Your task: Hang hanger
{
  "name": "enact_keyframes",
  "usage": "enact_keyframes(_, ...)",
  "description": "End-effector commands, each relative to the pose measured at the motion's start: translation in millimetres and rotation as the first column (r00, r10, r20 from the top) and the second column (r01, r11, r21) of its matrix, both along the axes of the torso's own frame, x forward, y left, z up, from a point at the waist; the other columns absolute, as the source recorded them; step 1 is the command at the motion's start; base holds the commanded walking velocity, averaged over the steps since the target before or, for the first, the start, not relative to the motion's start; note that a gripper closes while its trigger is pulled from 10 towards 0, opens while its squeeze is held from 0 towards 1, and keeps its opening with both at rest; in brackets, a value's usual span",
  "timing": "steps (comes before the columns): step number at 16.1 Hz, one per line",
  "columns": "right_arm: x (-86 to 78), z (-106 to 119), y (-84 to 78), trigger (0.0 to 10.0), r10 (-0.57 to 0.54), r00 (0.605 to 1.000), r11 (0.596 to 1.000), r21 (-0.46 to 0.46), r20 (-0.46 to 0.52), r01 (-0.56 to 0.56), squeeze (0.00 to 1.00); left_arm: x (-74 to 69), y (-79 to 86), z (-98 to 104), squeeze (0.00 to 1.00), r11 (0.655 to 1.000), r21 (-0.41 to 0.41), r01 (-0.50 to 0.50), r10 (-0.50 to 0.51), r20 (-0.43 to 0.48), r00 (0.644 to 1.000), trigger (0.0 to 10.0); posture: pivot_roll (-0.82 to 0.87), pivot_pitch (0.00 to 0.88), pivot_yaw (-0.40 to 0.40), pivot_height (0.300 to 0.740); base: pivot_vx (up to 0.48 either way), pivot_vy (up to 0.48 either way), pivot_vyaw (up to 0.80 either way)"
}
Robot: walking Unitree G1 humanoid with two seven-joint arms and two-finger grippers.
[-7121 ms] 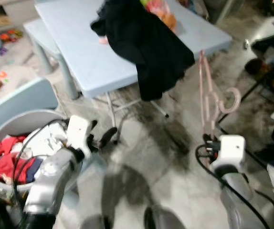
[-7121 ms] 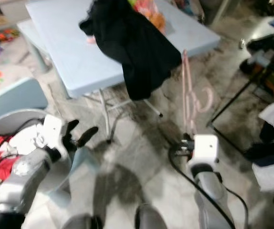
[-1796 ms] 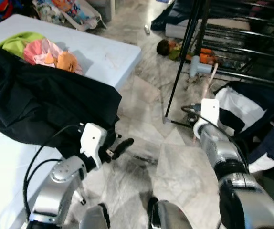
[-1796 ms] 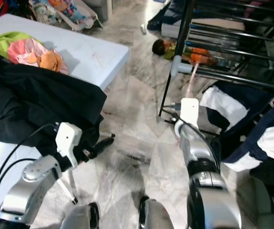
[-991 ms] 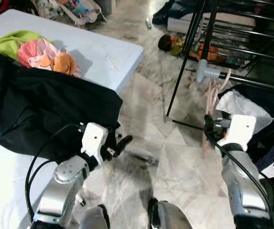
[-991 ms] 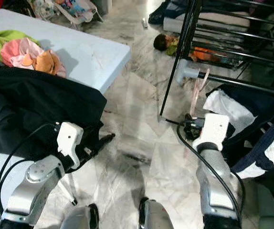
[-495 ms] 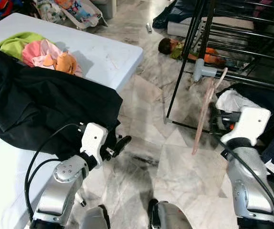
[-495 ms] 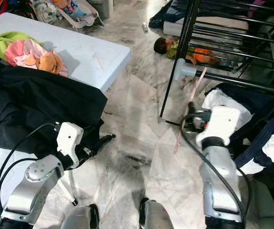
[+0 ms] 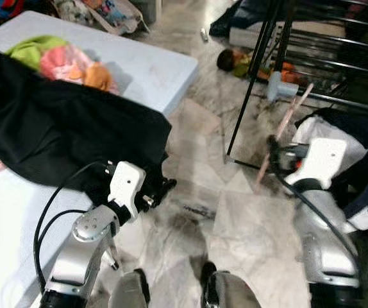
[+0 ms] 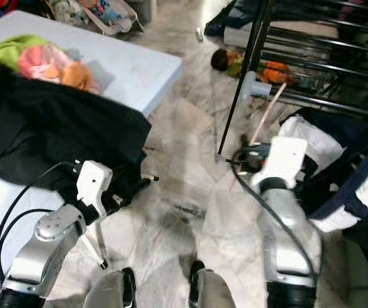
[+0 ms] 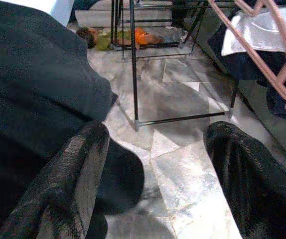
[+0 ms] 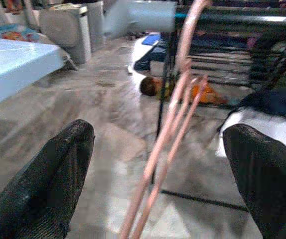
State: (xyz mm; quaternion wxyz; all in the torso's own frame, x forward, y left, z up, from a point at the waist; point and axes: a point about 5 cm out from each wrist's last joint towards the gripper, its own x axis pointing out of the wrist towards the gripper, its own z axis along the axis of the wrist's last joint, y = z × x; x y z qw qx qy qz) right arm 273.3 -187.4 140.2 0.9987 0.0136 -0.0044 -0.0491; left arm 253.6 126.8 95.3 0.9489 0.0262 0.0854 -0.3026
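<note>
As half a second earlier, the pink hanger (image 9: pixel 285 130) slants up and away from the robot, its far end reaching the grey capped end (image 9: pixel 279 86) of the black clothes rack (image 9: pixel 256 72). Its long axis runs from the right gripper (image 9: pixel 272 156), low and near, toward the rack's rail, high and far. The hanger is a thin pink plastic frame (two or three parallel bars in the right wrist view (image 12: pixel 169 149)); its hook is probably at the far end, though blur hides it in the head views. In the right wrist view the two black fingers (image 12: pixel 53 179) stand wide apart with the hanger bars rising between them, so whether they grip it cannot be told. The left gripper (image 9: pixel 160 191) hangs idle beside the black garment (image 9: pixel 56 135) draped over the pale blue table (image 9: pixel 152 64), its two fingers (image 11: pixel 78 174) spread apart. One hanger, one rack and one table are visible. A navy-and-white garment (image 9: pixel 338 128) lies over a grey seat beside the rack.
</note>
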Motion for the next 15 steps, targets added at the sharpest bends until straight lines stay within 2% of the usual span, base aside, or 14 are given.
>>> enact_keyframes(1, 0.9, 2, -0.2, 10.0, 0.019, 1.0, 1.0, -0.015, 0.0, -0.019, 0.0, -2.5, -0.9, -3, 0.0, 1.0, 0.012, 0.004, -0.004, -0.006, 1.0, 10.0, -0.07, 0.106, -0.002, 0.74, -0.394, 0.0, 0.0)
enact_keyframes(3, 1.3, 0, 0.7, 10.0, 0.007, 1.0, 0.998, -0.054, -0.014, -0.008, 0.0, -2.3, -1.8, -3, 0.0, 1.0, 0.012, 0.005, -0.005, -0.005, 1.0, 10.0, -0.06, 0.105, -0.007, 0.74, -0.322, 0.0, 0.0)
enact_keyframes(4, 2.0, -1, 2.5, 10.0, 0.042, 0.999, 0.998, -0.044, -0.023, -0.043, 0.0, -2.0, -1.4, -3, 0.0, 1.0, 0.012, 0.002, -0.002, -0.003, 1.0, 10.0, -0.06, 0.105, -0.008, 0.74, -0.304, 0.0, 0.0)
enact_keyframes(6, 2.7, 2, 2.9, 10.0, 0.046, 0.999, 0.998, -0.041, -0.008, -0.046, 0.0, -1.9, 0.4, -3, 0.0, 1.0, 0.015, -0.002, 0.002, -0.001, 1.0, 10.0, -0.06, 0.104, -0.009, 0.74, -0.276, 0.0, 0.0)
enact_keyframes(9, 3.4, 3, 6.5, 10.0, 0.082, 0.997, 0.996, -0.025, 0.004, -0.082, 0.0, -1.5, 0.4, -3, 0.0, 1.0, 0.015, -0.005, 0.005, 0.005, 1.0, 10.0, -0.06, 0.104, -0.009, 0.74, 0.0, 0.0, 0.0)
enact_keyframes(10, 2.9, 5, 9.5, 10.0, 0.105, 0.994, 0.994, -0.025, 0.008, -0.104, 0.0, 0.2, 1.6, -3, 0.0, 1.0, 0.02, -0.024, 0.024, 0.012, 1.0, 10.0, -0.06, 0.104, -0.009, 0.74, 0.0, 0.0, 0.8)
enact_keyframes(13, 2.1, 8, 18.1, 10.0, 0.164, 0.986, 0.986, -0.001, 0.029, -0.164, 0.0, 12.0, 16.2, -2, 0.0, 0.986, 0.028, -0.167, 0.165, 0.06, 0.985, 10.0, -0.05, 0.103, -0.014, 0.74, 0.0, 0.0, 0.8)
enact_keyframes(14, 3.2, 11, 21.3, 10.0, 0.188, 0.981, 0.982, 0.0, 0.048, -0.188, 0.0, 19.4, 25.9, 3, 0.0, 0.967, 0.03, -0.255, 0.251, 0.094, 0.963, 10.0, -0.05, 0.108, -0.015, 0.74, 0.0, 0.0, 0.8)
enact_keyframes(15, 3.8, 13, 22.4, 10.0, 0.198, 0.979, 0.98, -0.006, 0.056, -0.198, 0.0, 21.6, 29.2, 5, 0.0, 0.958, 0.032, -0.285, 0.28, 0.11, 0.954, 10.0, -0.05, 0.108, -0.015, 0.74, 0.0, 0.0, 0.8)
